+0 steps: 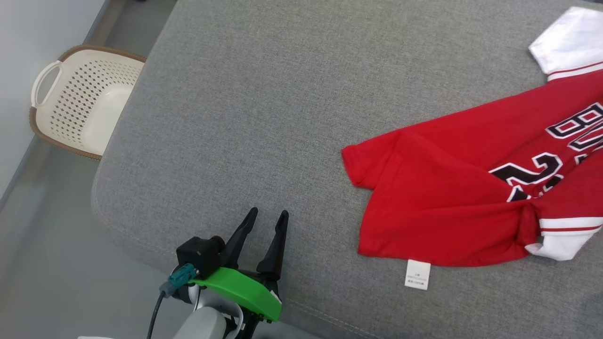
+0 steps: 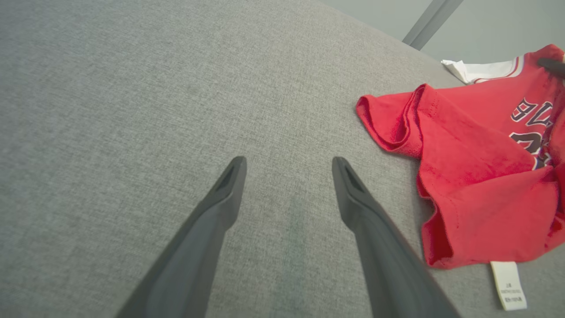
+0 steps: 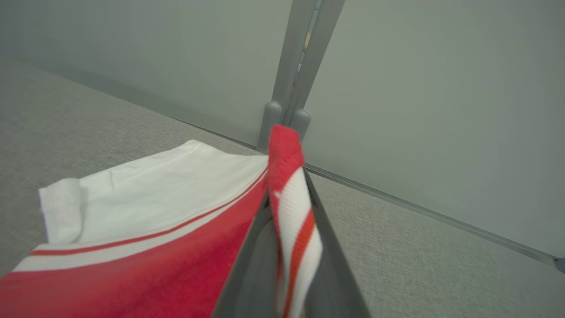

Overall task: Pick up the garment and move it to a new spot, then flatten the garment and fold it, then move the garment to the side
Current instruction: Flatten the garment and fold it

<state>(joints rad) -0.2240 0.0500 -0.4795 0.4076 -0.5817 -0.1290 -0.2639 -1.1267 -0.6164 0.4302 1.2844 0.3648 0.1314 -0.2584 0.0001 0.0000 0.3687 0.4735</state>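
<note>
We see the red jersey (image 1: 447, 207) lying rumpled on the right half of the grey upholstered surface (image 1: 264, 103). Its body is bunched into folds, one white sleeve (image 1: 570, 40) is spread at the far edge, and a white label (image 1: 417, 274) pokes out from the near hem. In the right wrist view, the right gripper (image 3: 287, 194) is clenched on a striped red-and-white band of ribbed trim (image 3: 289, 212), which stands pinched upright between the two fingers while the rest of the jersey (image 3: 154, 260) trails away below and to the left. We judge that edge is chosen because a firm hem gives a surer hold than loose cloth for lifting the jersey to a new spot. The left gripper (image 1: 269, 212) hangs low over bare fabric near the front edge, well apart from the jersey. Its fingers are spread wide and hold nothing, as the left wrist view confirms (image 2: 288, 161); it touches nothing we can make out. We read it as parked out of the way, ready to help with the flattening, which has not yet begun. A cream laundry basket (image 1: 80, 99) sits on the floor at the far left.
</note>
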